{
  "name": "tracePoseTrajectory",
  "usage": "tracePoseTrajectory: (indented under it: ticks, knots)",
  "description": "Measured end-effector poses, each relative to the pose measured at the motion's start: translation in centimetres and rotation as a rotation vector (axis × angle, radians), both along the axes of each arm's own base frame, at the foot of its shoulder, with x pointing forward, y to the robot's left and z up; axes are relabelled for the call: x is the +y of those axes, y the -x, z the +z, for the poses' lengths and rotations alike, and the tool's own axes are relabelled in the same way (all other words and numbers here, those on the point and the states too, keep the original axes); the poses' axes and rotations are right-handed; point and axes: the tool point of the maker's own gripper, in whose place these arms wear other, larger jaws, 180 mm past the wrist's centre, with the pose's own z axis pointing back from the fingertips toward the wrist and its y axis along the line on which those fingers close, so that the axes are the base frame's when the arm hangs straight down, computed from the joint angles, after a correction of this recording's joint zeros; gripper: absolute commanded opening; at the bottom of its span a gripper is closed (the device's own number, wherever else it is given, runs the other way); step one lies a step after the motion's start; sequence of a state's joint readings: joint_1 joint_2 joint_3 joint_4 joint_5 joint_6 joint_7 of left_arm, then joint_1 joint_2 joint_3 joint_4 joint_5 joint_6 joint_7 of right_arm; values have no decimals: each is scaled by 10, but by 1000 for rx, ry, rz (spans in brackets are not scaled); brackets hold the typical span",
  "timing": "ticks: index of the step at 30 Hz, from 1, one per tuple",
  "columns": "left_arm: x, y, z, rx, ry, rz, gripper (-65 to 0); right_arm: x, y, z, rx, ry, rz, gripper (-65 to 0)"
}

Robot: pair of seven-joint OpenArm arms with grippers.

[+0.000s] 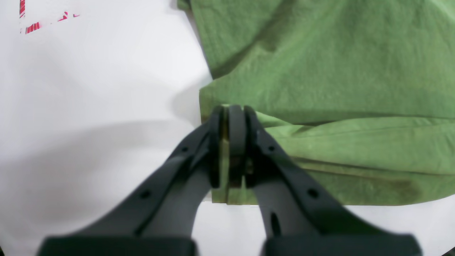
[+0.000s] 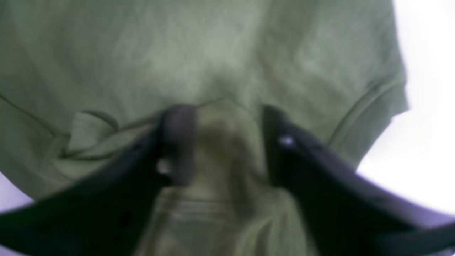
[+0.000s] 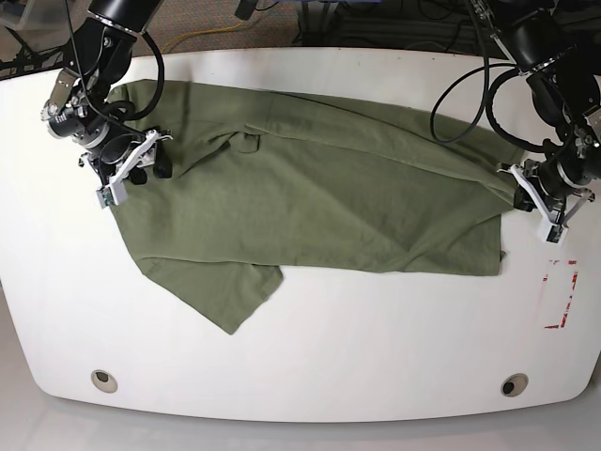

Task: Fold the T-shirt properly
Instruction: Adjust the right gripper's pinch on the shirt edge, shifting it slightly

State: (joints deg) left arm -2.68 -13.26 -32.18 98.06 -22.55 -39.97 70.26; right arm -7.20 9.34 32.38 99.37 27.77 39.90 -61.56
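The olive-green T-shirt [image 3: 319, 188] lies spread across the white table, with one sleeve pointing toward the front left. My left gripper [image 3: 518, 194] is at the shirt's right edge. In the left wrist view the left gripper [image 1: 231, 117] is shut on a folded edge of the T-shirt [image 1: 320, 71], and cloth shows between the fingers. My right gripper [image 3: 155, 162] is over the shirt's left end. In the right wrist view the right gripper [image 2: 227, 117] has its jaws apart over a bunched ridge of the T-shirt [image 2: 227, 53], near a sleeve hem.
The white table [image 3: 300, 357] has a red dashed marking [image 3: 561, 293] at its right, also seen as the red marking [image 1: 33, 26] in the left wrist view. Two round holes [image 3: 104, 381] sit near the front edge. Cables run behind the table.
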Motion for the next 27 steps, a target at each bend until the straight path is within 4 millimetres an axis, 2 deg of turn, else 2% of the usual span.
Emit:
tracePoseTrajectory:
  ticks: [2,6,12,19,20,21,24,25,27]
  knots:
    - [0,0,0,0,0,0,-650,0,2,-6,17,-10,-3,-211]
    - [0,0,0,-1,1,0,-650,0,6,-15,46,-23,-8,-211]
    - [0,0,0,-1,1,0,-650,28,9,-34,102,-68,63,-212]
    - [0,-1,1,-3,3,-1,-650,27,10,-41,101,-96,40,-227]
    - [0,0,0,-2,3,-1,-650,27,9,-40,95,-98,38,-255]
    - [0,0,0,-2,3,-1,-650,27,9,-40,94,-98,38,-319]
    - [0,0,0,-1,0,0,-650,28,9,-41,95,-100,40,-530]
    - [0,0,0,-1,0,0,-650,28,9,-41,94,-100,39,-633]
    - [0,0,0,-1,0,0,-650,28,9,-41,94,-98,39,-650]
